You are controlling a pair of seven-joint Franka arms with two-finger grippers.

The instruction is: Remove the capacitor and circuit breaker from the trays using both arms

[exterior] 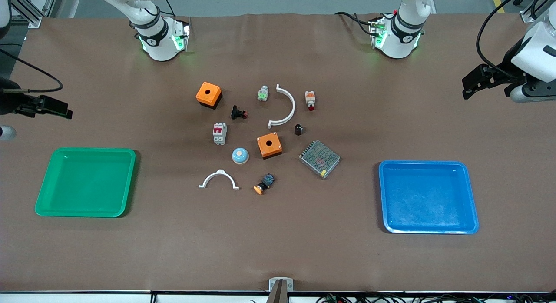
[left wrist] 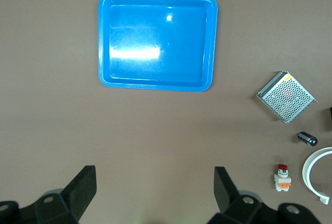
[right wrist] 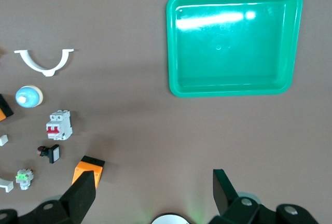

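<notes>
Front view: both shallow plastic trays, green [exterior: 85,182] at my right arm's end of the bench and blue [exterior: 428,196] at my left arm's end, hold nothing; the parts lie on the brown bench [exterior: 278,251] between them. The tiny black stubby capacitor [exterior: 298,129] sits just beside the end of a white curved plastic bracket [exterior: 284,106], apart from the metal mesh power supply box [exterior: 319,158] nearer the camera. The small white circuit breaker with red levers [exterior: 220,133] lies near a pale blue dome button [exterior: 240,155].

My left gripper [left wrist: 155,190] hangs off the bench's left-arm end, fingers released and wide; my right gripper [right wrist: 154,190] hangs off the right-arm end, likewise released, holding nothing.

Capacitor looks light, hard, round, likely to roll or slip: pinch across its body, watch the bracket tip. Breaker looks rigid and blocky, a bit heavier: grip its flat long sides, not the levers. A black push-button with red tip [exterior: 238,113] and an orange box [exterior: 269,145] crowd it somewhat.
</notes>
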